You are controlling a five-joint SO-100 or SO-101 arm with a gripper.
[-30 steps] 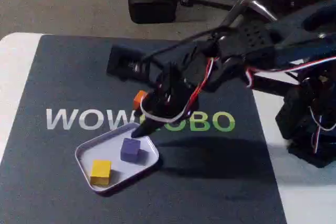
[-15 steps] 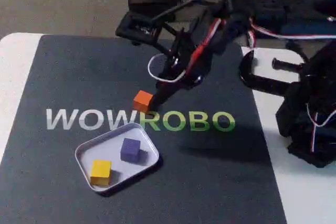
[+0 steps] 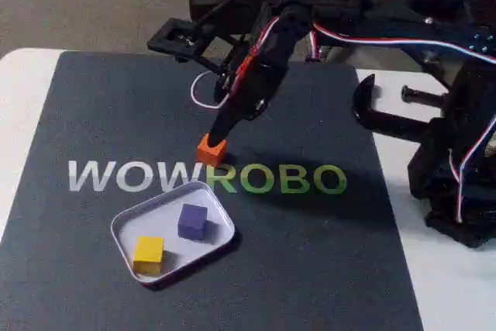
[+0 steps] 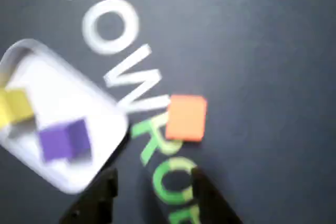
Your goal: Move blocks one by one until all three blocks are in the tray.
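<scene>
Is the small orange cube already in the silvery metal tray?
No, the small orange cube sits on the dark mat outside the silvery metal tray.

Bare mat (image 3: 116,106) around orange block (image 3: 210,149)

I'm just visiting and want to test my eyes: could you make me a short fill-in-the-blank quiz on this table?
1. The tray holds ____ blocks.
2. The block on the mat, outside the tray, is ____.
3. In the tray, the purple block sits beside the ____ one.
4. In the wrist view, the hand is ____, holding nothing.

Missing words: two; orange; yellow; open
</scene>
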